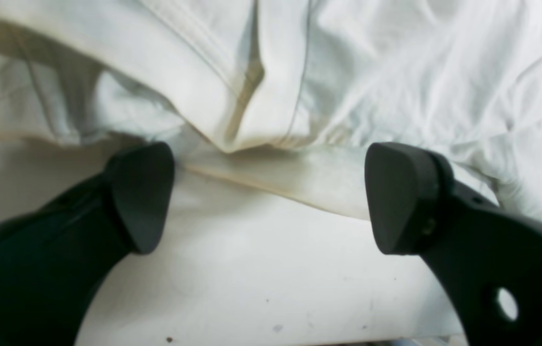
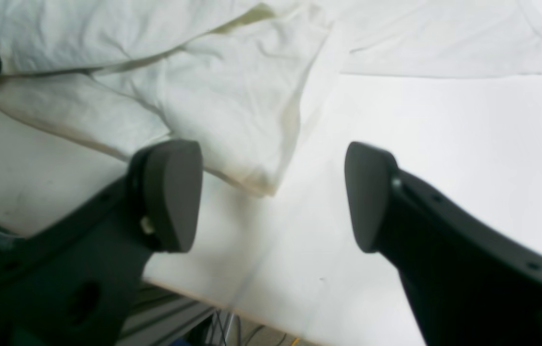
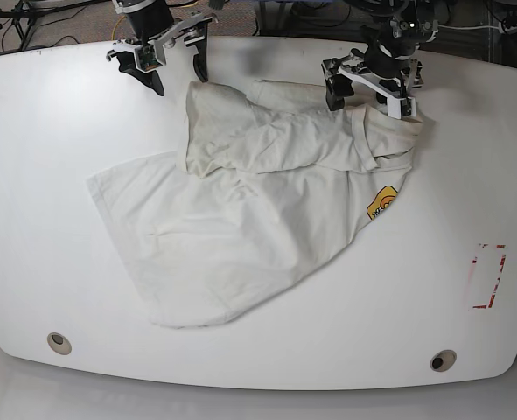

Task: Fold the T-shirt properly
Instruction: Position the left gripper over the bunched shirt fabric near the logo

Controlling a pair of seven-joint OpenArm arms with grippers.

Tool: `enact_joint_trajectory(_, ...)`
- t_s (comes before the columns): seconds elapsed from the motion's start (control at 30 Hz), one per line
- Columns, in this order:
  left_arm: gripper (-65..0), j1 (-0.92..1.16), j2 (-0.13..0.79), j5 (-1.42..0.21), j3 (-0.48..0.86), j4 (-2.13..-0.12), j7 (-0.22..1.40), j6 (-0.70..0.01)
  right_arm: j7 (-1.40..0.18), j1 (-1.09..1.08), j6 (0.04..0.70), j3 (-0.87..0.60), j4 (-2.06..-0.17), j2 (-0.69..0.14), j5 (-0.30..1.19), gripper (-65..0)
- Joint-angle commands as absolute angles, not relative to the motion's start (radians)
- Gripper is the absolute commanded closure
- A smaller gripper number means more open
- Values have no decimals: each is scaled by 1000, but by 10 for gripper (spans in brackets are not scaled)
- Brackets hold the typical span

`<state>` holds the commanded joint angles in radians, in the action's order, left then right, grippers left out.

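A: Where to find the T-shirt [image 3: 232, 227]?
B: On the white table [image 3: 398, 306]: bunched and partly folded over along the near side, spread flatter toward the far right, with the yellow-orange patch [image 3: 381, 202] at left.
A: And how to read the left gripper [image 1: 271, 199]?
B: Fingers parted, above the near left folds.
A: The right gripper [image 2: 273, 197]?
B: Likewise released, fingers spread wide around the near right corner of cloth, gripping nothing.
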<state>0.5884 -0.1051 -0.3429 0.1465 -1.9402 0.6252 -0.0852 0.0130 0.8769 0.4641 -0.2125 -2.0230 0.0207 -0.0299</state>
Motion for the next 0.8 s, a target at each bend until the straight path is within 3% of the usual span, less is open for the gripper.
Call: enact_joint_trajectory(0.8, -593, 526, -104, -344, 50, -1943, 628, -87, 13, 880, 464, -213, -2023, 22, -30, -445)
